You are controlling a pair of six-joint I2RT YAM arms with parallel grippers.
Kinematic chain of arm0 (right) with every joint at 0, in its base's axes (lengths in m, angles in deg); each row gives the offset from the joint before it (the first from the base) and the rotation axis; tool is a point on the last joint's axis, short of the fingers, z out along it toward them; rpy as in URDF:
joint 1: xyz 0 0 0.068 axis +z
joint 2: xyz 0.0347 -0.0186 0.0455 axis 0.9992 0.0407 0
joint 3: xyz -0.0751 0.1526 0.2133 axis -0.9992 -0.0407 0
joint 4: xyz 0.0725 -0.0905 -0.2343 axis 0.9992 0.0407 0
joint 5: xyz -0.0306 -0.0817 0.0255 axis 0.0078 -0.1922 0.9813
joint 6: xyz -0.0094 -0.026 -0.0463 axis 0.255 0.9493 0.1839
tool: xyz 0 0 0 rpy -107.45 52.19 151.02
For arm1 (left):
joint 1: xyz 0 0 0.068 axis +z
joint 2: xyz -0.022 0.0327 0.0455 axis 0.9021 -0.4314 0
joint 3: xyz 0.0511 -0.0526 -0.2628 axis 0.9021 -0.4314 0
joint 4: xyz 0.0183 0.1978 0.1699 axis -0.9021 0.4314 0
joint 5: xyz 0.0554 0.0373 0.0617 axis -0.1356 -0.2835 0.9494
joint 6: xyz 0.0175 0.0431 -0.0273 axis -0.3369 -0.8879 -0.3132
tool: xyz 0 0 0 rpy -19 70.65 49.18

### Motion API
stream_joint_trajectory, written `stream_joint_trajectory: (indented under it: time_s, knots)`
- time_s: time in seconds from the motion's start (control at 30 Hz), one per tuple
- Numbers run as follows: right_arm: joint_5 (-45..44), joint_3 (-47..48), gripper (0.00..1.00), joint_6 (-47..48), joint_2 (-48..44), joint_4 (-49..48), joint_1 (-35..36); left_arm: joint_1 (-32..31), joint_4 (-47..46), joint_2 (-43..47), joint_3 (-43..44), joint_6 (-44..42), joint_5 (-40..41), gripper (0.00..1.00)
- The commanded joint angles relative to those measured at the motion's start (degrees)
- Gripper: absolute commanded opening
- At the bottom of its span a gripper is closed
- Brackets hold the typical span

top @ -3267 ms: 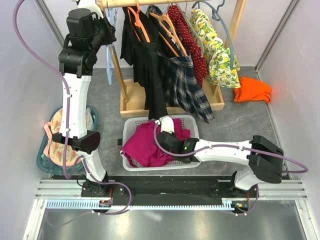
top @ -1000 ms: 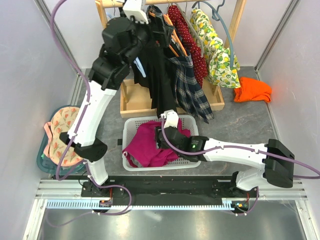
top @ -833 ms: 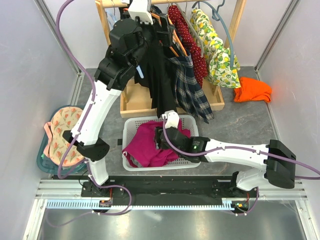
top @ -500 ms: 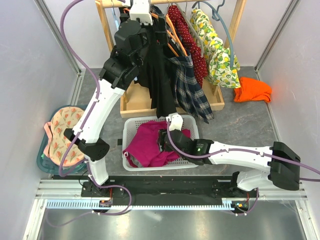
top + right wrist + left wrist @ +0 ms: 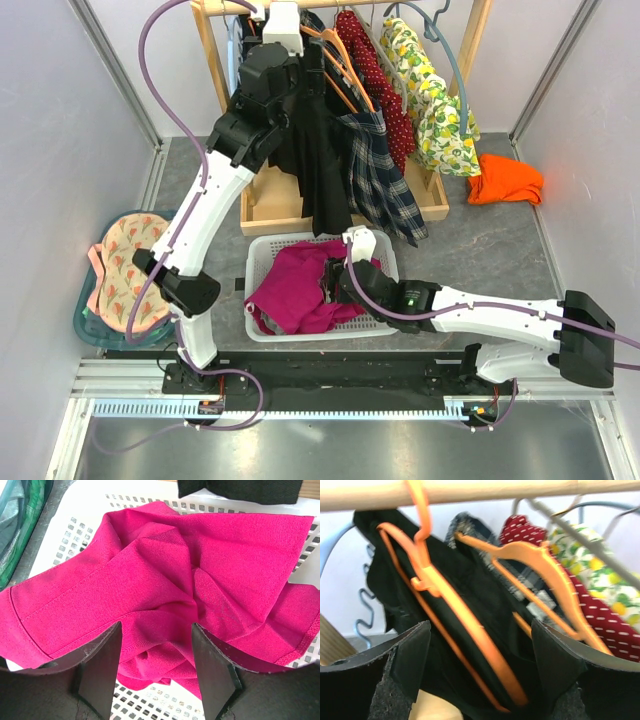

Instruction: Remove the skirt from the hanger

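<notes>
Wooden rack (image 5: 262,205) at the back wall. Skirt (image 5: 378,175) hangs there on its orange hanger (image 5: 535,555), beside the black garment (image 5: 315,150). My left pincer (image 5: 480,647): wide, empty. Judged light, limp; take the waistband.

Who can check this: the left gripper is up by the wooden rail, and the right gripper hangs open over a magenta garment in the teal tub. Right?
Not quite: the magenta garment lies in the white perforated basket, as the right wrist view shows. The rest holds: left gripper up by the wooden rail, right gripper open over that garment.
</notes>
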Motion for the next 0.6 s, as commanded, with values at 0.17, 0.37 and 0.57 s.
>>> stream_joint_trajectory:
  time_s: [0.17, 0.37, 0.57]
  knots:
    - [-1.18, -0.27, 0.64, -0.9, -1.89, -0.07, 0.22, 6.24, 2.42, 0.54, -2.17, 1.41, -3.76, 0.59]
    - [-0.82, -0.18, 0.64, -1.25, -0.84, -0.16, 0.13, 6.24, 3.12, 0.8, -1.73, 2.11, -6.32, 0.3]
    - [-0.82, -0.97, 0.63, -1.43, -1.45, -0.34, 0.22, 6.33, 3.3, 1.15, -0.51, 1.85, -7.02, 0.08]
